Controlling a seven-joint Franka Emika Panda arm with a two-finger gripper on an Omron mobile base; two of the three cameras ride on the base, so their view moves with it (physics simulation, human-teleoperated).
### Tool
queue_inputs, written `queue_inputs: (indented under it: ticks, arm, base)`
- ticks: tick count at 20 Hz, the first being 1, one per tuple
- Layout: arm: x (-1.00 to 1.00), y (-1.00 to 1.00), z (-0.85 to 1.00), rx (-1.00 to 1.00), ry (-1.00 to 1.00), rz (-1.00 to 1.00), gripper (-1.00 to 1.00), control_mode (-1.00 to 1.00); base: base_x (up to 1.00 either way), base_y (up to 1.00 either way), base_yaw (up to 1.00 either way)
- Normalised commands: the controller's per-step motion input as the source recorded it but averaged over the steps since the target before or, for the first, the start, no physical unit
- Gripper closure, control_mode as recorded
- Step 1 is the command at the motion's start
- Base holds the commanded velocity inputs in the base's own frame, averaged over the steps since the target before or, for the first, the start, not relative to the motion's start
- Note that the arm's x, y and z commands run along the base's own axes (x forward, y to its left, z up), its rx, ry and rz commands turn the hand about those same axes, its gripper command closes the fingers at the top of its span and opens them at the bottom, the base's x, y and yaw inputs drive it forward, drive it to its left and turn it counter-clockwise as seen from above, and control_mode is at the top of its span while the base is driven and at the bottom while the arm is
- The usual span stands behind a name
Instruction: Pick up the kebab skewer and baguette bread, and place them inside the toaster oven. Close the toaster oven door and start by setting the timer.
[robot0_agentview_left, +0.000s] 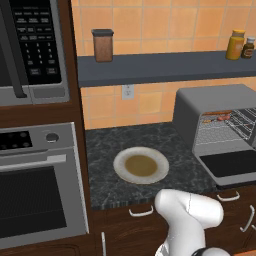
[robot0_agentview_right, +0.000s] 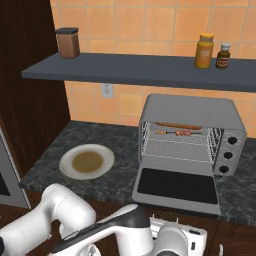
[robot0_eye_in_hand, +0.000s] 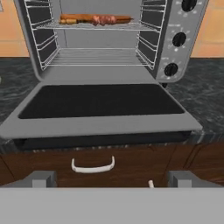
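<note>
On wire rack, knobbly kebab skewer.

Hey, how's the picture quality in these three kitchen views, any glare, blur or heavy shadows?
Left base view: flat, even rendered light, slightly soft; the grey boxy toaster oven is cut by the right edge. Right base view: no glare on the dark glass drop-down door; a dim band lies under the grey wall shelf. Hand view: sharpest, with the thin meat skewer clear on the upper rack.

Both base views look down from behind, sharing the toaster oven and plate; the hand view faces the oven's open door closely.
</note>
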Motion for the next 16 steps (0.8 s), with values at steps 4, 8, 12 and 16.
queue_inputs:
  ticks: [4, 8, 12, 16]
  arm:
    - [0.01, 0.00, -0.32, 0.00, 0.00, 0.07, -1.00, -1.00]
    - [0.16, 0.00, -0.15, 0.00, 0.00, 0.06, -1.00, -1.00]
    - [0.21, 0.00, 0.00, 0.00, -0.05, 0.03, -1.00, -1.00]
    - [0.04, 0.00, -0.22, 0.00, -0.07, 0.01, -1.00, -1.00]
  base:
    - [0.00, 0.00, 0.00]
    - [0.00, 0.00, 0.00]
    - [0.00, 0.00, 0.00]
    - [0.00, 0.00, 0.00]
